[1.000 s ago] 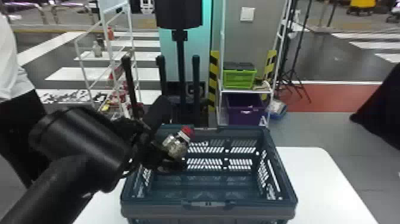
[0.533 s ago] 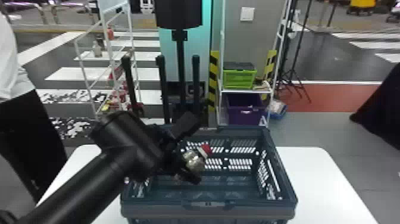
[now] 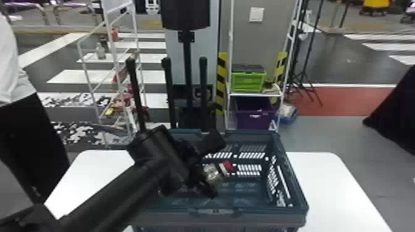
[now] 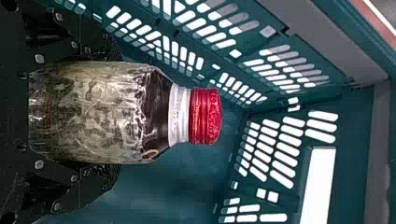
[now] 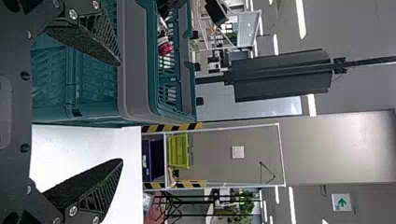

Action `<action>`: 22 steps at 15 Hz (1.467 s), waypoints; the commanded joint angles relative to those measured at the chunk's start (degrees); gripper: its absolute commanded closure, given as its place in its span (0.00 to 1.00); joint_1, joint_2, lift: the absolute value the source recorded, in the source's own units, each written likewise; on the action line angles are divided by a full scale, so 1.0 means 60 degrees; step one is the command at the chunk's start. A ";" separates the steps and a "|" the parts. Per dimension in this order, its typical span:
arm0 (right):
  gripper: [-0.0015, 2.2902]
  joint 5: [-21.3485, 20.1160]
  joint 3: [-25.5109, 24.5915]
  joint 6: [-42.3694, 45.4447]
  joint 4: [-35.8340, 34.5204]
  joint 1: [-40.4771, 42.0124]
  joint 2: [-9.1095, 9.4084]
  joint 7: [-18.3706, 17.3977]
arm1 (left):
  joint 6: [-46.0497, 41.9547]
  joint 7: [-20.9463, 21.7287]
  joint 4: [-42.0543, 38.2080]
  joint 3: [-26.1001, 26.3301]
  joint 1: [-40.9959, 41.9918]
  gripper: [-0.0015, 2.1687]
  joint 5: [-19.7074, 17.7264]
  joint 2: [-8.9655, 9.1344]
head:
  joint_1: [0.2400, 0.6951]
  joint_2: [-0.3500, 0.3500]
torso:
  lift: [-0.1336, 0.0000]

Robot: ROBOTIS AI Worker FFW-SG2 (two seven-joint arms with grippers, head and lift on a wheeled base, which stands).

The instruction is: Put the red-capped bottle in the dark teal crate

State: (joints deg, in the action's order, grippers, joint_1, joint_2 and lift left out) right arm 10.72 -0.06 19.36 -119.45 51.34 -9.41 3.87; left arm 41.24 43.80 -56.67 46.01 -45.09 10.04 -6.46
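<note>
In the head view, my left gripper [image 3: 210, 168] is over the left part of the dark teal crate [image 3: 197, 211], tilted, with the red-capped bottle [image 3: 213, 172] in its grasp. The cap points toward the crate's far right. In the left wrist view, my left gripper [image 4: 74, 112] is shut on the bottle [image 4: 100, 112] from both sides, its red cap [image 4: 205, 115] facing the slotted crate walls [image 4: 280, 28]. In the right wrist view, my right gripper [image 5: 122, 112] stands open beside the crate [image 5: 133, 60], nothing between its fingers.
The crate rests on a white table [image 3: 327, 185]. Behind it stand a rack with a green box [image 3: 248, 81] and a purple bin [image 3: 254, 115], a black-and-yellow striped post [image 3: 221, 83], and a white wire shelf [image 3: 89, 69] at the left.
The left arm has carried the bottle rightward and somewhat lower, from the crate's left side farther in over its interior. The crate has kept its place.
</note>
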 commanded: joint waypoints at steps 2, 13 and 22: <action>0.07 0.0000 0.0010 -0.0027 0.0000 -0.0032 0.0001 0.0000 | -0.0141 0.0010 0.0187 0.0051 -0.0043 0.90 0.0040 0.0008 | 0.57 0.50 | 1.00; 0.07 0.0000 -0.0019 0.0119 0.0000 0.0086 0.0045 0.0000 | 0.0210 -0.0049 -0.0999 -0.0490 0.0294 0.06 -0.0121 -0.0358 | 0.57 0.50 | 1.00; 0.07 0.0000 -0.0019 0.0119 0.0044 0.0027 0.0059 0.0000 | 0.2232 -0.1016 -0.7078 -0.4768 0.3253 0.06 -0.0751 -0.1676 | 0.57 0.50 | 1.00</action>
State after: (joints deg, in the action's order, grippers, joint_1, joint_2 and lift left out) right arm 10.72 -0.18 20.08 -119.32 51.62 -9.05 3.87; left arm 53.18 38.79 -91.25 23.51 -30.60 7.04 -15.59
